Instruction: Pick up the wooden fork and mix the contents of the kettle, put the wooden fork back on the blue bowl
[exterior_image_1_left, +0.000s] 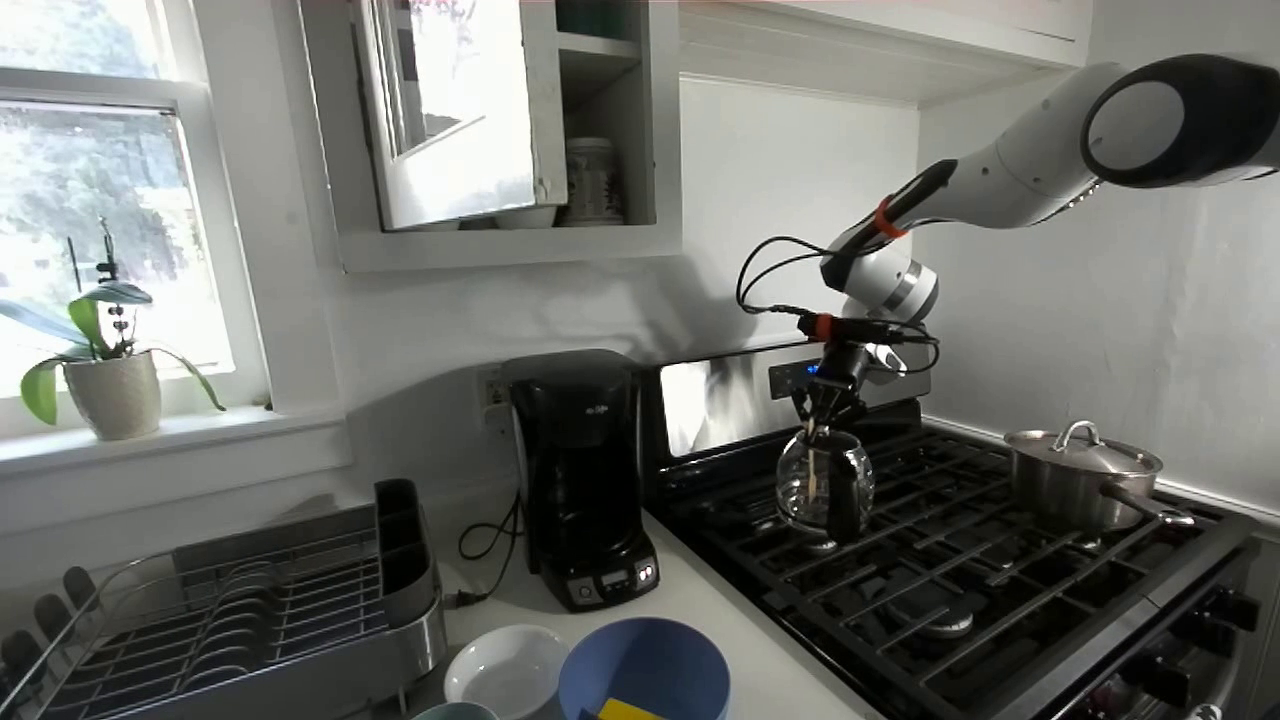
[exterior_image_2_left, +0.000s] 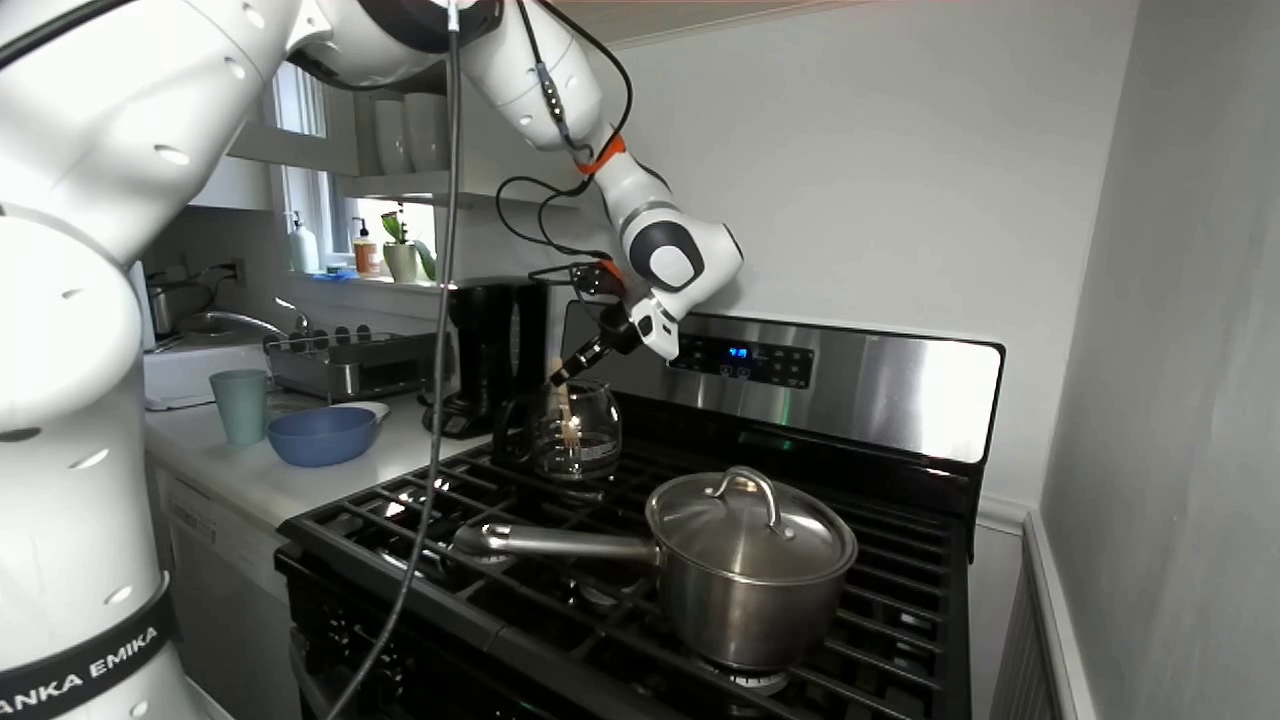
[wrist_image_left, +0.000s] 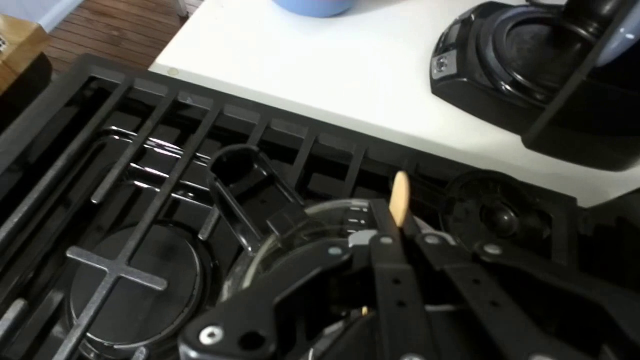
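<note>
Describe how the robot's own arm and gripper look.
The rounded white arm has black joint caps with pale ovals, orange bands, dark cables and a black strip lettered "ANKA EMIKA", partly cut off. The black gripper has slim, jointed fingers with round screw heads.

Gripper (wrist_image_left: 397, 225) pinching wooden fork (wrist_image_left: 399, 197), glass kettle (wrist_image_left: 327, 212) beneath, stove grate (wrist_image_left: 116, 268), coffee maker (wrist_image_left: 500, 102), blue bowl (wrist_image_left: 317, 6)

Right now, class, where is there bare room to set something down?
Bare: counter bordered by blue bowl, coffee maker and stove; grates between glass carafe and saucepan. Crowded: the drying rack, white dish and bowl cluster; also the carafe's mouth, where the gripper holds the wooden fork.
</note>
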